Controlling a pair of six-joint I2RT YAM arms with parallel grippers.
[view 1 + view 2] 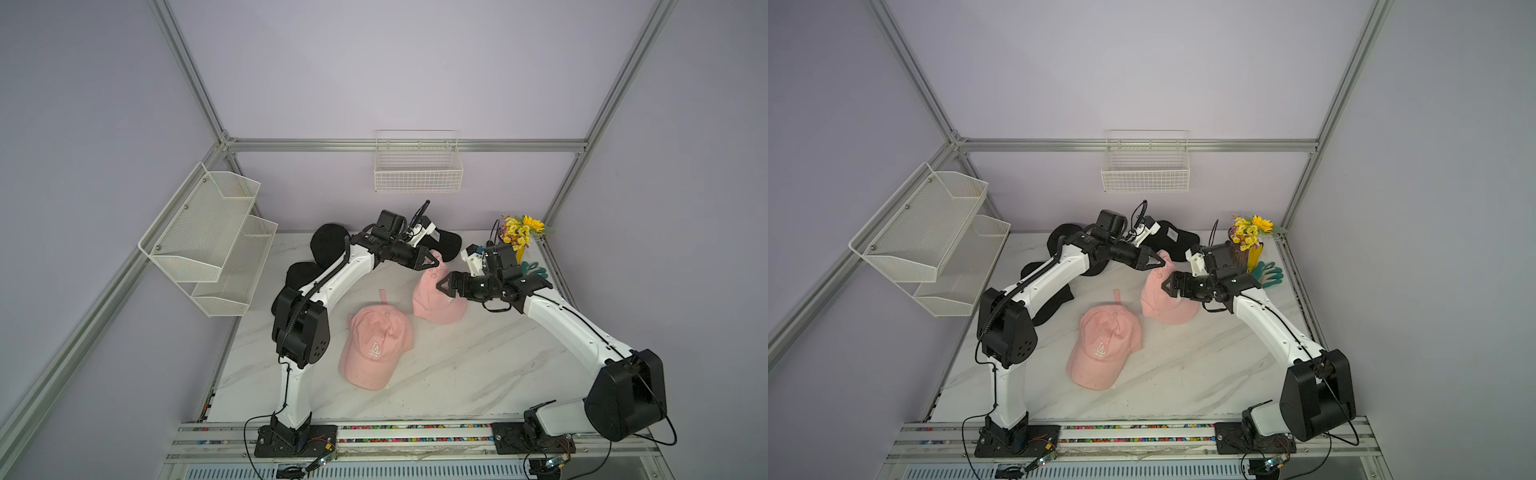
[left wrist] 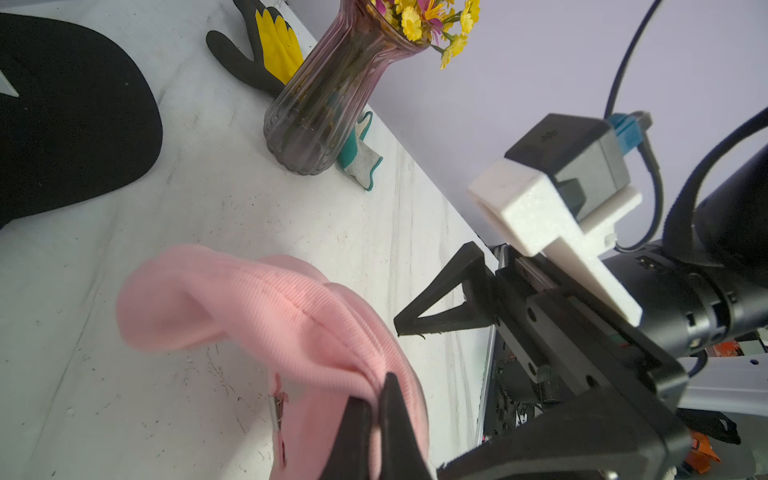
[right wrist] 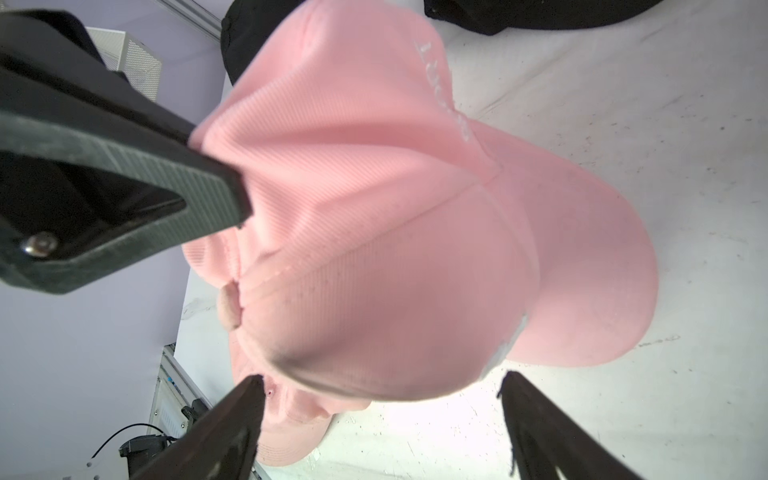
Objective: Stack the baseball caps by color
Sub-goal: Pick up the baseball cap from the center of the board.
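So, the left gripper (image 1: pixel 435 263) is pinched shut on the back fabric of a pink cap (image 1: pixel 438 305), holding that end up. The cap's long axis runs back-to-front, with the brim low toward the near edge. The right gripper (image 1: pixel 441 286) sits at the crown with jaws wide apart, gripping nothing. A second pink cap (image 1: pixel 376 351) lies just beside it, brim pointing front-left. Black caps (image 1: pixel 328 245) crowd the back, and the table (image 1: pixel 478 374) is bare marble front-right.

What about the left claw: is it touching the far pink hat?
Touching. The left wrist view shows the left gripper shut, pinching the far pink cap by its fabric.
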